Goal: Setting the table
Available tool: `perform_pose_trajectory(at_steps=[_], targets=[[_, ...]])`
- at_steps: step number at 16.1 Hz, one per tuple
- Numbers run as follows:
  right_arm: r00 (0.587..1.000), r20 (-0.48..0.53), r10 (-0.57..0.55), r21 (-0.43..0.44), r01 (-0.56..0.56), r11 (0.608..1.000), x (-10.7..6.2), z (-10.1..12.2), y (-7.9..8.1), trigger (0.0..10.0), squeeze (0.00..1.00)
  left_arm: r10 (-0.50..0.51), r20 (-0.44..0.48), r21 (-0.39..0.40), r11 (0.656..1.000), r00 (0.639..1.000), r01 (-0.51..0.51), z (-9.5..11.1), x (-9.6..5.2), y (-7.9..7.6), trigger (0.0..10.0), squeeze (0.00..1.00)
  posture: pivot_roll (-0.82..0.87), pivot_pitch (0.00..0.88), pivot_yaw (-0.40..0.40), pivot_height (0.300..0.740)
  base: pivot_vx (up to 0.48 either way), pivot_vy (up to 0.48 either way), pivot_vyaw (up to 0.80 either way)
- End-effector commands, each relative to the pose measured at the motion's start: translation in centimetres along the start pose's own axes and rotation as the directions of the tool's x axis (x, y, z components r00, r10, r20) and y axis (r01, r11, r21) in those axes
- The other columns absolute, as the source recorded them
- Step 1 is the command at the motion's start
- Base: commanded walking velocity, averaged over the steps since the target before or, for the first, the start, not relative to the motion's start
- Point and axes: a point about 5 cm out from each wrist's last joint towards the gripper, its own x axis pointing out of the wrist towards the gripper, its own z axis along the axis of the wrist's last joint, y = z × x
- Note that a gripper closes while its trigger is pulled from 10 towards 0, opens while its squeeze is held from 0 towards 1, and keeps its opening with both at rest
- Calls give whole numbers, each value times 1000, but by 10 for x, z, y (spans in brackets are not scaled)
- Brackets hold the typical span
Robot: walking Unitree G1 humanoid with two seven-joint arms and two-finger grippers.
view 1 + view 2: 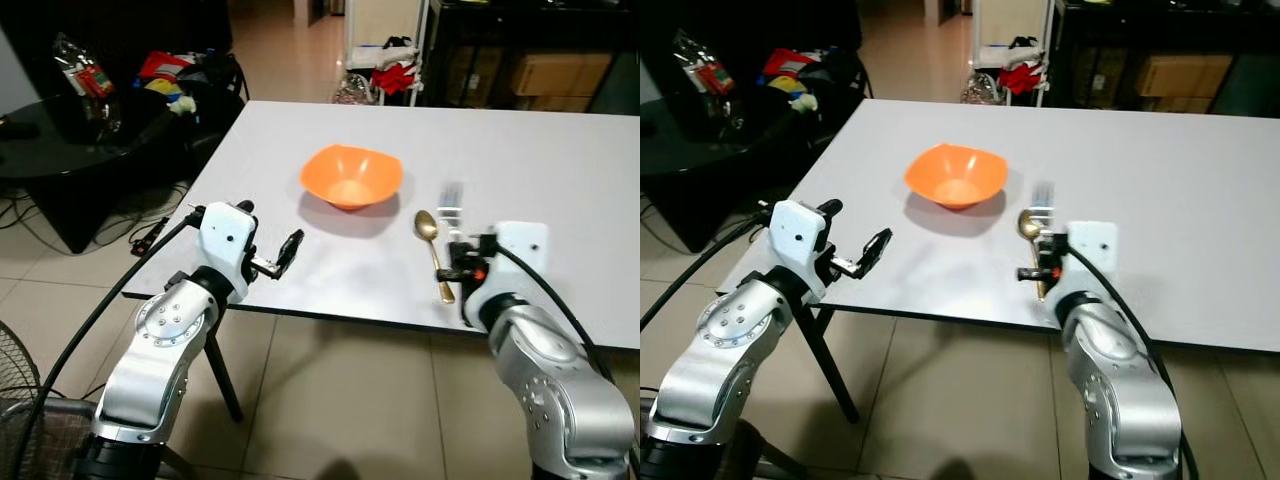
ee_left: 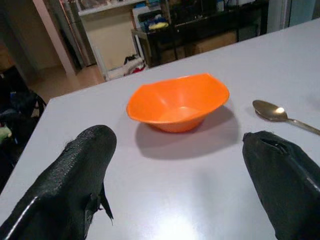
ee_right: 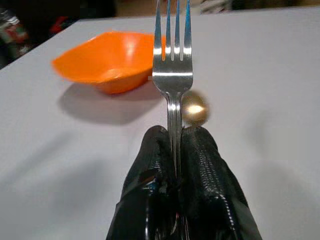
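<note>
the white surface (image 1: 560, 170) is the largest thing before us, and we stand at its near edge with both arms raised over it. on it, about midway across, sits the orange bowl (image 1: 351, 176), upright and empty as far as we can see, set as the centre of a place setting. just beside it on our right lies the gold spoon (image 1: 433, 250), its bowl end toward the far side and its handle running back toward us, already laid where a diner would reach for it.

our right gripper (image 3: 175, 150) hovers above the spoon's handle near the edge, its jaws closed tight on the stem of a silver fork (image 3: 172, 55), tines pointing away from us and the fork held roughly level. we judge the pinch sits just below the fork's head so the tines stay free and the fork can be lowered flat next to the spoon.

our left gripper (image 1: 283, 256) waits over the near left part of the surface, well apart from the bowl, jaws spread wide and holding nothing; its wrist view looks between the two black fingers (image 2: 75, 175) toward the bowl. we take it to be held clear so the right arm can work.
</note>
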Motion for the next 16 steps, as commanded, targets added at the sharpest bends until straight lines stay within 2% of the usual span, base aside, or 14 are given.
perform_pose_trajectory(at_steps=[1, 2, 3, 5, 6, 9, 13, 16], targets=[[997, -29, 73, 6, -73, 997, 6, -1, 10, 10000, 0, 25, -40, 11, 1000, 999, -24, -4, 1, 6, 10000, 0, 22, 0, 56, 740, 0, 0, 0], [989, -78, 124, 8, -124, 992, 15, -5, 16, 10000, 0, 18, -45, 12, 1000, 999, -17, -4, 1, 7, 10000, 0, 20, 0, 70, 740, 0, 0, 0], [967, -169, 189, -18, -195, 981, 32, -11, 28, 10000, 0, 4, -55, 23, 1000, 998, -3, -4, 1, 7, 10000, 0, 20, 0, 70, 740, 0, 0, 0], [952, -210, 222, 3, -227, 974, 47, -12, 36, 10000, 0, -4, -63, 23, 1000, 998, 5, -4, 1, 8, 10000, 0, 32, 0, 70, 740, 0, 0, 0], [936, -245, 254, -3, -263, 965, 60, -12, 44, 10000, 0, -6, -81, 27, 1000, 997, 8, -5, -1, 10, 10000, 0, 45, 0, 65, 740, 0, 0, 0], [927, -291, 238, -73, -269, 960, 85, -16, 46, 10000, 0, -10, -136, 9, 1000, 991, 11, -11, -7, 13, 10000, 0, 61, 0, 55, 740, 0, 0, 0], [898, -349, 267, -97, -318, 943, 104, -28, 56, 10000, 0, -4, -165, 11, 1000, 986, 6, -14, -10, 14, 10000, 0, 75, 0, 42, 740, 0, 0, 0], [902, -349, 256, -100, -307, 946, 114, -31, 60, 10000, 0, -6, -172, 11, 1000, 985, 7, -13, -10, 12, 10000, 0, 81, 0, 36, 740, 0, 0, 0]])
